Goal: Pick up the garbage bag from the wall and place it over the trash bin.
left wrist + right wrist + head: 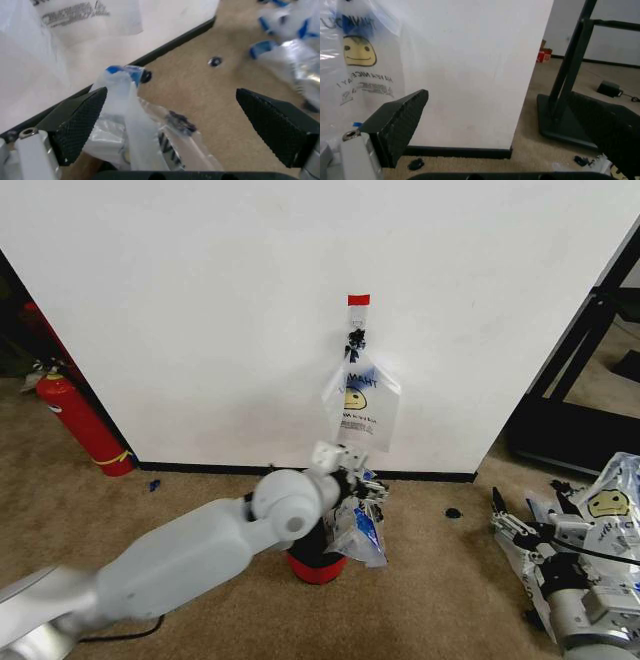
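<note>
The garbage bag (360,532), crinkly and whitish with blue print, is bunched on the right side of the trash bin (315,568). Only the bin's red base shows under my left arm. My left gripper (366,492) hovers just above the bag, open. In the left wrist view the bag (131,123) lies against one finger, with the fingers (80,122) spread wide over the carpet. The wall (200,310) carries a red tape mark (358,300) and a black hook (355,336). My right gripper (505,515) is held up at the right, open and holding nothing.
A flat smiley bag (361,405) dangles from the hook, also in the right wrist view (360,63). A heap of like bags (615,498) lies at the right. A red fire extinguisher (85,425) stands at the left. A black stand (570,82) rises beyond the wall's right edge.
</note>
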Available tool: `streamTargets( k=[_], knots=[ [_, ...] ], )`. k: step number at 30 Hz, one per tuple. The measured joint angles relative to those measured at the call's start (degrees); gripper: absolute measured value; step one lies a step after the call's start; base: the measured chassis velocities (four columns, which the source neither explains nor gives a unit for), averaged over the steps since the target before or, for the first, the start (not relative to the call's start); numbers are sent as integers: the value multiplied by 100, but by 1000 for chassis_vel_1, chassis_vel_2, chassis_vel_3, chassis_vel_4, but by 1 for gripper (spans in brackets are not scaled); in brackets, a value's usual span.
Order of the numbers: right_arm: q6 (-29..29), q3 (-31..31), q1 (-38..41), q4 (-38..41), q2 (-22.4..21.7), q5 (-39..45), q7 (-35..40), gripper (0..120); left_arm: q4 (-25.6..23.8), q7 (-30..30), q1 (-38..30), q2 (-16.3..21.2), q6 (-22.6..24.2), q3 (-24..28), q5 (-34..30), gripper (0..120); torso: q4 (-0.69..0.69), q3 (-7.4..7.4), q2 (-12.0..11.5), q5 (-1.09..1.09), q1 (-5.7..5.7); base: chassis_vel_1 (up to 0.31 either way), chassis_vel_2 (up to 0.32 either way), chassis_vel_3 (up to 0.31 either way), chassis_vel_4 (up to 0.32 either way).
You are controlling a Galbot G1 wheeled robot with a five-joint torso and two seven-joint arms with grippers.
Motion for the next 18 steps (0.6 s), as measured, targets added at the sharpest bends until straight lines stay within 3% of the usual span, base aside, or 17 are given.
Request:
streamTargets(
  k=[6, 10, 18],
  knots=[
    [9, 30, 26, 28, -35, 91, -12, 100, 495, -359, -189, -222, 42, 255, -104, 94, 0, 0, 0, 0, 0, 0, 0, 0, 0],
    [-22, 42, 30, 55, -52, 129, -12, 100, 592, -364, -146, -133, 44, 303, -92, 84, 0, 0, 0, 0, 0, 0, 0, 0, 0],
    [-67, -6, 107, 12, -77, 173, -12, 100, 748, -197, 92, -170, 37, 310, 146, 74, 1, 0, 0, -1, 0, 0, 0, 0, 0]
  ],
)
